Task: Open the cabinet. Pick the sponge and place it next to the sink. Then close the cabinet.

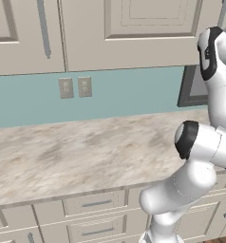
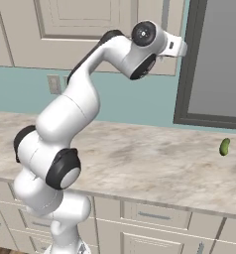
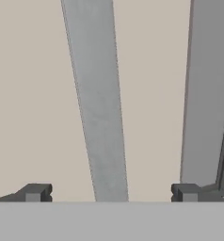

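Observation:
The cabinet (image 1: 134, 33) is a beige wall unit above the counter, and its wide raised-panel door (image 2: 85, 20) is closed. In the hand view its long grey bar handle (image 3: 100, 103) runs up the beige door, passing between my two fingertips. My gripper (image 3: 111, 193) is open, one dark fingertip (image 3: 37, 192) on each side of the bar, with a gap to each. The arm reaches up to the door's right edge in the right base view, where the handle (image 2: 165, 14) shows just above the hand. The sponge is hidden. The sink is out of view.
A marble counter (image 1: 77, 152) runs below, with low drawers (image 1: 96, 204) under it. A small green oblong thing (image 2: 224, 146) lies on the counter at the right. A dark-framed grey panel (image 2: 216, 64) stands right of the cabinet. Two wall outlets (image 1: 75, 88) sit on the teal backsplash.

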### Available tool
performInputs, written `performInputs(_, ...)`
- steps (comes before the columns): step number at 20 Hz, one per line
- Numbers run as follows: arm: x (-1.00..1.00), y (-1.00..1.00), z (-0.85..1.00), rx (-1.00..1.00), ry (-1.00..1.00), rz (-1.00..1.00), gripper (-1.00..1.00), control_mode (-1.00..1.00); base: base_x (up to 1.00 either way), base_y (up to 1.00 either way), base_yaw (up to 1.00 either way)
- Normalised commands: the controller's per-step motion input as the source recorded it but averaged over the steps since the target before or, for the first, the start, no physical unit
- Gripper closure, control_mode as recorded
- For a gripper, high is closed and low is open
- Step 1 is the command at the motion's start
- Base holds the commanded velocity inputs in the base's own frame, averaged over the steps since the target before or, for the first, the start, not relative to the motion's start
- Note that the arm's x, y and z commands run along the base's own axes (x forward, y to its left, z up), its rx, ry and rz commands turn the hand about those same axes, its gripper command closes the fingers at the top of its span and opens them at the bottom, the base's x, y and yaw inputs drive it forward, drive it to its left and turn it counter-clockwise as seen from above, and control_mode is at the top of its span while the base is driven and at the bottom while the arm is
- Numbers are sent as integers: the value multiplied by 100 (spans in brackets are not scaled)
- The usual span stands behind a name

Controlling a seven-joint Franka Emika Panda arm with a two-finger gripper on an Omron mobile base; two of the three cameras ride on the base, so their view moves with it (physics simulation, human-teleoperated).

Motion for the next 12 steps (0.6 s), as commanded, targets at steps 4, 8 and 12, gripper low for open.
performInputs(4,62,0,-26,0,-9,1,-100,-100,0,0,0)
performInputs(8,57,0,-21,0,-4,3,-100,-100,0,0,0)
performInputs(12,15,0,-3,0,0,0,-100,-100,0,0,0)
